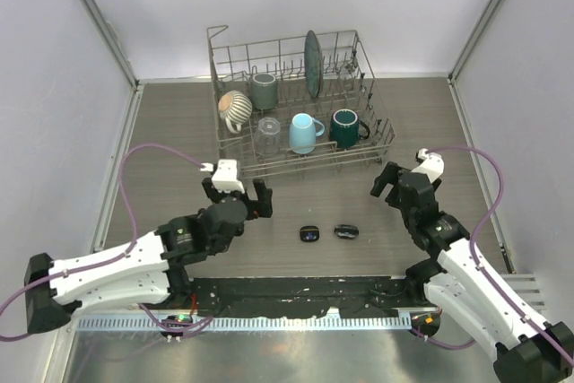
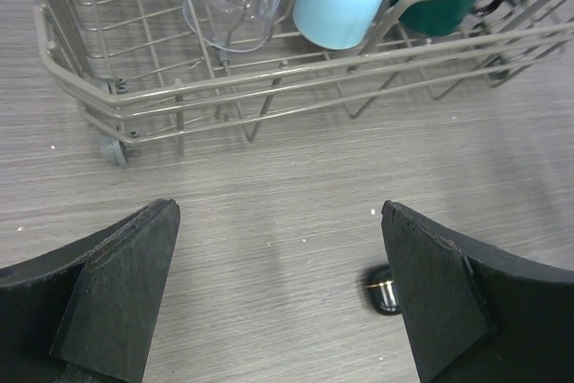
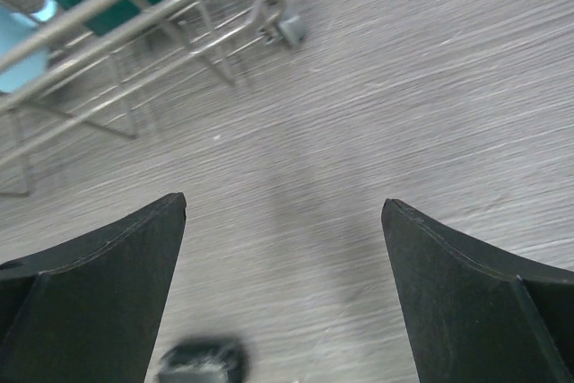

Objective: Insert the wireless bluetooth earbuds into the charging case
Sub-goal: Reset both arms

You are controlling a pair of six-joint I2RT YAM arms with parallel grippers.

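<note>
Left gripper (image 2: 278, 213) and right gripper (image 3: 282, 208): jaws apart, empty, poised either side for approach. Two small black pieces (image 1: 309, 234), presumably earbuds and charging case, lie on the table (image 1: 179, 132) between them.

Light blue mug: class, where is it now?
In the top view the light blue mug sits in the dish rack, front row, between the clear glass on its left and the dark green mug on its right.

Even, soft overhead light; faint shadows under the beige wire dish rack (image 1: 314, 164) on the grey wood-grain table (image 1: 170, 132). Right wrist view is blurred; the others sharp
</note>
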